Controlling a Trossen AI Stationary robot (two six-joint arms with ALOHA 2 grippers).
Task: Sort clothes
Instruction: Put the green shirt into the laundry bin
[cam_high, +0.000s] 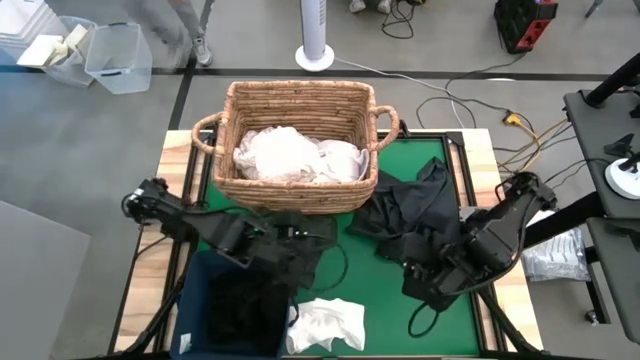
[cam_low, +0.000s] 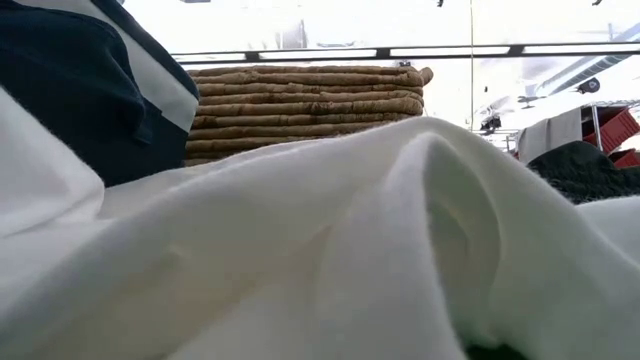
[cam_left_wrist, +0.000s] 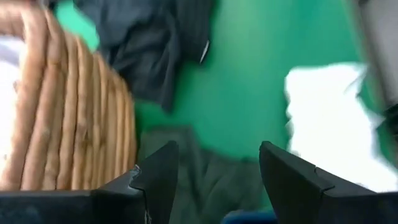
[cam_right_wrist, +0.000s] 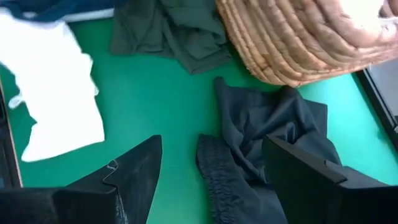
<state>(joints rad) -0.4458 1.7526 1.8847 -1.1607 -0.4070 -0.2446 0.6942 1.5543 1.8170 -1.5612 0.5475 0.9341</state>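
Wicker basket (cam_high: 300, 150) holds white clothes (cam_high: 295, 155); no readable writing shows. Left hand (cam_left_wrist: 214, 177) and right hand (cam_right_wrist: 214, 186) both gape empty above the desk (cam_high: 400, 290).

A: The wicker basket (cam_high: 300, 150) is coarse woven fibre, rough and ribbed. The white garment (cam_high: 327, 325) near the front looks like soft, matt cloth.

B: The dark garment (cam_right_wrist: 261, 143) is matt cloth too, creased, with a gathered hem. The green table mat (cam_right_wrist: 161, 112) looks smooth and flat, without shine.
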